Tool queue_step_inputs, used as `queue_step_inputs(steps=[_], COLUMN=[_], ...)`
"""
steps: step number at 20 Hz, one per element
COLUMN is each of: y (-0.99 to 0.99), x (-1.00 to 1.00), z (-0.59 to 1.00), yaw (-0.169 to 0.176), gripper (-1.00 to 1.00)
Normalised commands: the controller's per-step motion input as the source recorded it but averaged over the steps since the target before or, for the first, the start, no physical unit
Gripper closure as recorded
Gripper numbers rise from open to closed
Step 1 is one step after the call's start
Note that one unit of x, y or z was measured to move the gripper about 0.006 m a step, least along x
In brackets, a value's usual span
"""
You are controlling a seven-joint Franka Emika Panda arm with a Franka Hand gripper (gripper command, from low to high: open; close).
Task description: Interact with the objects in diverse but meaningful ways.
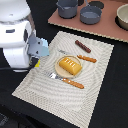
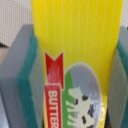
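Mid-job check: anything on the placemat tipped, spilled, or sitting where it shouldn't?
Nothing stands out. The bread loaf sits centred on its plate, with the fork and knife alongside and the sausage lying flat on the placemat. The yellow butter block is held squarely between the pincer pads.

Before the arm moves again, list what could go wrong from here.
1. The pincer is shut on the yellow butter block; in the wrist view the block looks straight between the green pads, but it might twist or slip.
2. In the exterior view the arm hangs over the striped mat near the bread loaf and fork; lowering blindly could knock them.
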Motion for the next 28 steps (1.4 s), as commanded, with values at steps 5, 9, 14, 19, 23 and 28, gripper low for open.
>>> queue_step_inputs(steps=[5, 9, 14, 19, 23, 28], y=[-0.49, -0.38, -0.18, -0.09, -0.11, -0.21], x=[0.87, 0.93, 0.84, 0.77, 0.65, 0.55], z=[0.12, 0.00, -0.08, -0.14, -0.08, 0.76], yaw=[-0.089, -0.085, -0.094, -0.069, -0.049, -0.003], gripper=[1.00, 1.00, 1.00, 1.00, 1.00, -1.00])
